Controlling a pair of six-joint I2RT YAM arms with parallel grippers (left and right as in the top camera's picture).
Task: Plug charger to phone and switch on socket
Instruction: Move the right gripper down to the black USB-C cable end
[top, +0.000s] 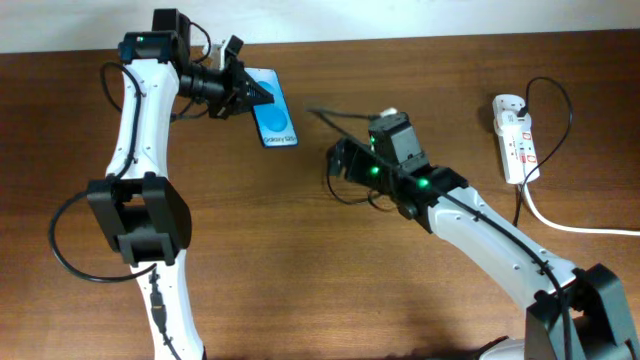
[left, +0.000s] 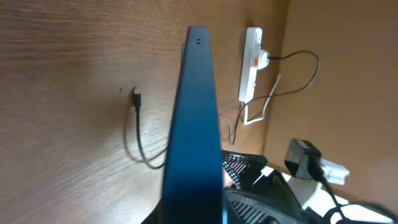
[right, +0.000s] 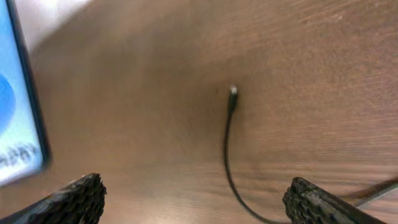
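The phone (top: 273, 115), with a bright blue screen, is at the back left of the table. My left gripper (top: 240, 92) is shut on its upper left end. In the left wrist view the phone (left: 196, 118) shows edge-on between the jaws. The charger is a thin black cable lying on the wood, with its plug tip (top: 314, 109) to the right of the phone. The tip also shows in the left wrist view (left: 136, 96) and the right wrist view (right: 233, 93). My right gripper (right: 196, 202) is open and empty, well above the cable behind the tip, and in the overhead view (top: 336, 160) it points left. The socket (top: 515, 135) is a white strip at the far right.
A thick white lead (top: 570, 225) runs from the socket off the right edge. A white plug with a black cable (top: 545, 95) sits in the strip. The phone's edge (right: 18, 118) shows at the left of the right wrist view. The charger cable lies between phone and socket.
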